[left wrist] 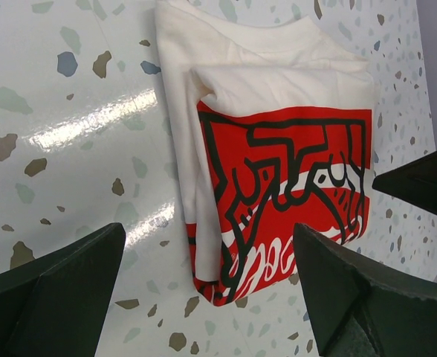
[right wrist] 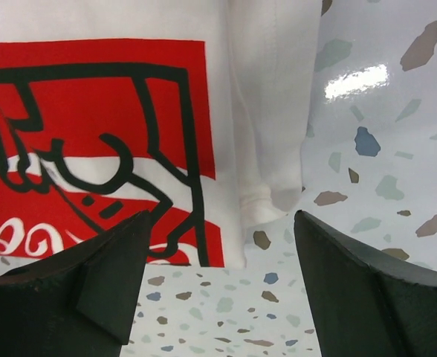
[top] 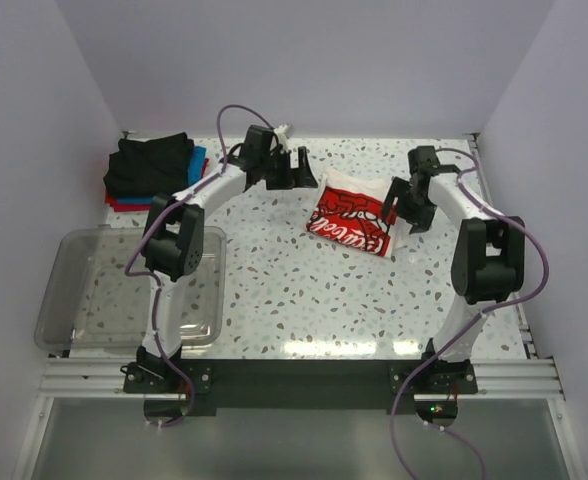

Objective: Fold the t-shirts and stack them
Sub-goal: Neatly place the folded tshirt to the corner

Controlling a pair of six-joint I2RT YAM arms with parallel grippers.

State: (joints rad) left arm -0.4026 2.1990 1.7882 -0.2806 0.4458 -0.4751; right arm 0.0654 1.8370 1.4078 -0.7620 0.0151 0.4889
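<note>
A white t-shirt with a red printed graphic [top: 356,220] lies folded on the speckled table, graphic side up. It also shows in the left wrist view [left wrist: 278,163] and the right wrist view [right wrist: 107,126]. My left gripper [top: 296,170] hovers at its left edge, open and empty [left wrist: 207,297]. My right gripper [top: 406,208] hovers at its right edge, open and empty [right wrist: 222,297]. A stack of folded t-shirts [top: 152,168], black on top of blue and red, lies at the far left.
A clear plastic tub [top: 129,290] stands at the near left beside the left arm's base. White walls close the table on three sides.
</note>
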